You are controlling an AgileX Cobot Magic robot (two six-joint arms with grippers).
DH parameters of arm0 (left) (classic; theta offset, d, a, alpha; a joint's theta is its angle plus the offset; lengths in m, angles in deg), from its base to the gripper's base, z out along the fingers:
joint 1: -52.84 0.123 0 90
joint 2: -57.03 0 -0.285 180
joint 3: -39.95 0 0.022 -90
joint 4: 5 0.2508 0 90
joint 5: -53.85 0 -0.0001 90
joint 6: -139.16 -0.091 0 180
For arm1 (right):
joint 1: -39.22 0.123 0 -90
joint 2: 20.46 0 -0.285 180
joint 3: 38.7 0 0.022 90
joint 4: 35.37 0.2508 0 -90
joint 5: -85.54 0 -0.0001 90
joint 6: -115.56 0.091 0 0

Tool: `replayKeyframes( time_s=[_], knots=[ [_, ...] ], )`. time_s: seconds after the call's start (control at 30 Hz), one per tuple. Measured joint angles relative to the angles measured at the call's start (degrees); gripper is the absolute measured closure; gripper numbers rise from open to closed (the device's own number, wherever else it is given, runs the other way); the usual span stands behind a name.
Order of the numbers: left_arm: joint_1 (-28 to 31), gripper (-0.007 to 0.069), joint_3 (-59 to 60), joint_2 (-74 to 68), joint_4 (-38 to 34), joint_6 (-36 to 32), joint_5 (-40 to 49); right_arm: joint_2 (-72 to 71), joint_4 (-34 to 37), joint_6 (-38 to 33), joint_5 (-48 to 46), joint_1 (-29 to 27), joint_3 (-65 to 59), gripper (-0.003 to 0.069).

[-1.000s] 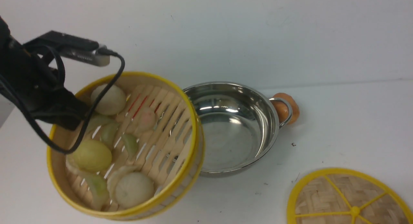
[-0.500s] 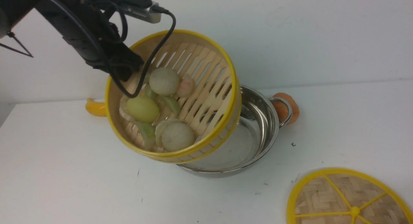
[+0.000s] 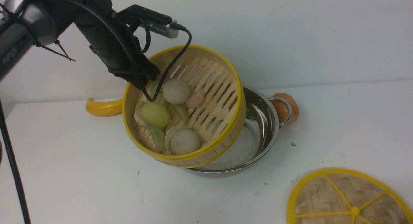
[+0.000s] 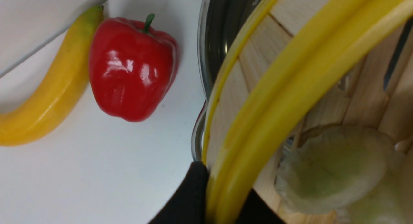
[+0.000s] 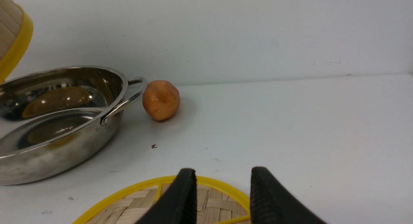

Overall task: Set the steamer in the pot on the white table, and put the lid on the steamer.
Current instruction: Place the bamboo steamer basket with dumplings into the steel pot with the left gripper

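Front view: the steamer (image 3: 213,85), clamped at its rim by the left gripper (image 3: 142,79), has swung from beside the pot (image 3: 261,121) to hang tilted over its left half; I judge lowering comes next. One steamer, one pot, and one lid (image 3: 348,198) flat on the counter (image 3: 355,121) right of the pot.

Left wrist view: one banana (image 4: 55,85) and one red pepper (image 4: 132,66) beside the pot.

Right wrist view: the right gripper (image 5: 222,191), jaws apart and empty, hovers short of the lid. One orange fruit (image 5: 161,100) sits by the pot's handle.

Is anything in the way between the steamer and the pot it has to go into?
Nothing visible. The steamer, tilted in the left gripper, hangs over the pot, whose visible inside is bare steel. The orange fruit sits outside by its handle. The red pepper and the banana lie outside too.
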Motion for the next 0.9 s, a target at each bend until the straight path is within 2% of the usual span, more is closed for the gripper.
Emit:
replayKeyframes(
  time_s=[0.47, 0.9],
  knots=[
    [0.0, 0.0594, -0.06, -0.07, -0.11, 1.64, 0.11, 0.0, 0.0, 0.0, 0.0, 0.0, 0.0, 0.041],
    [-0.71, 0.0594, 2.19, 0.26, -3.84, 1.04, 0.06, 0.0, 0.0, 0.0, 0.0, 0.0, 0.0, 0.041]
  ],
)
